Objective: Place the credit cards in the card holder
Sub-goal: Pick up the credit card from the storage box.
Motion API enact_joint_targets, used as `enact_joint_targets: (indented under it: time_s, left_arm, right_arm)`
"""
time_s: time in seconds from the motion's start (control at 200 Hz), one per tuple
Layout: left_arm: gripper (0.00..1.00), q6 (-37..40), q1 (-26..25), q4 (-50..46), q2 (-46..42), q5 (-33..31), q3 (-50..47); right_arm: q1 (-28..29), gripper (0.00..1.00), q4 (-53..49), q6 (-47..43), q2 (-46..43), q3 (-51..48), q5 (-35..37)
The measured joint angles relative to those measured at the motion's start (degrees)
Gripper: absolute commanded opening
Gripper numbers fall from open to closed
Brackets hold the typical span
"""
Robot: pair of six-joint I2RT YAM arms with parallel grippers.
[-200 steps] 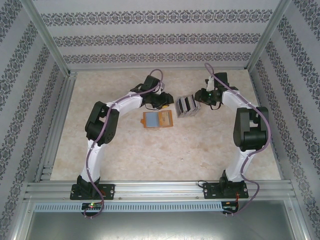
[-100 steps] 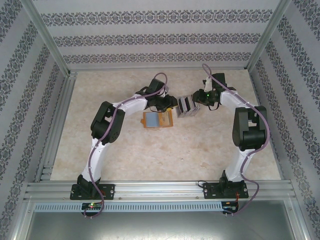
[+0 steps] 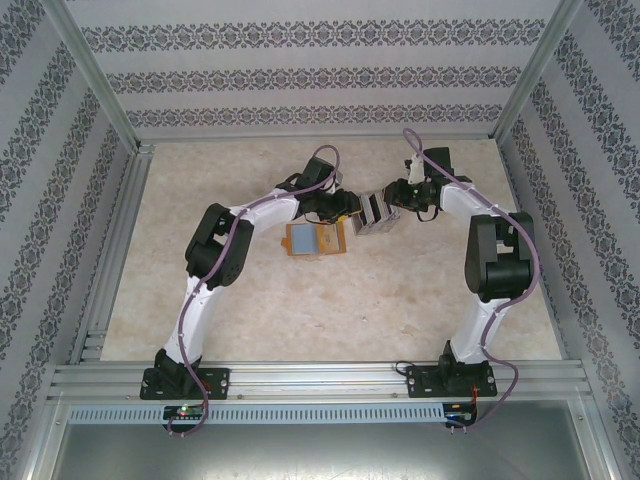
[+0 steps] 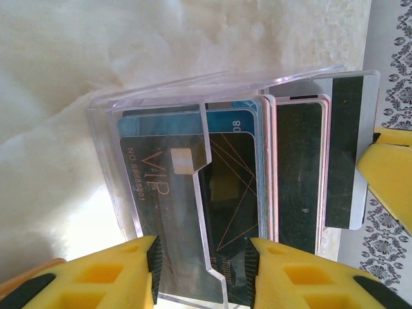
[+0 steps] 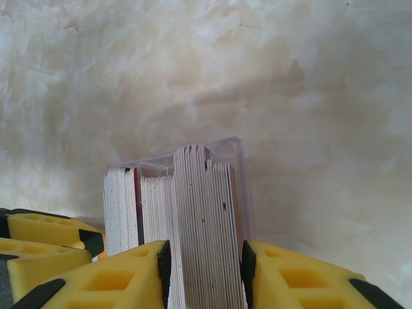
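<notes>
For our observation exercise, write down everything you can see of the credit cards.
The credit cards are a stack of thin, stiff, plastic-looking cards standing on edge in a clear plastic case on the table, beside the orange card holder. One face is dark with VIP lettering and one is blue; others show black stripes and pinkish edges. Seen edge-on, their pale tops are uneven. The right gripper is part open around part of the stack; the left gripper straddles the case's near edge.

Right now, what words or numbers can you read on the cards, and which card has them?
"VIP": gold letters on the black glossy credit card.
"NO 8888...": same card, later digits blurred.
"80": on the blue plastic card.
Orange leather wallet: too small to read.
</notes>
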Motion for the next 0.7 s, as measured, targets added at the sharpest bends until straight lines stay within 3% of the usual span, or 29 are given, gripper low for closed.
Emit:
enact_joint_targets:
  time_s: [0.7]
  left_arm:
    - [0.42,0.02,-0.46,-0.66,2.16,0.0,3.34]
  right_arm:
    - [-0.02,0.39,2.43,0.15,-0.98,-2.12,-2.75]
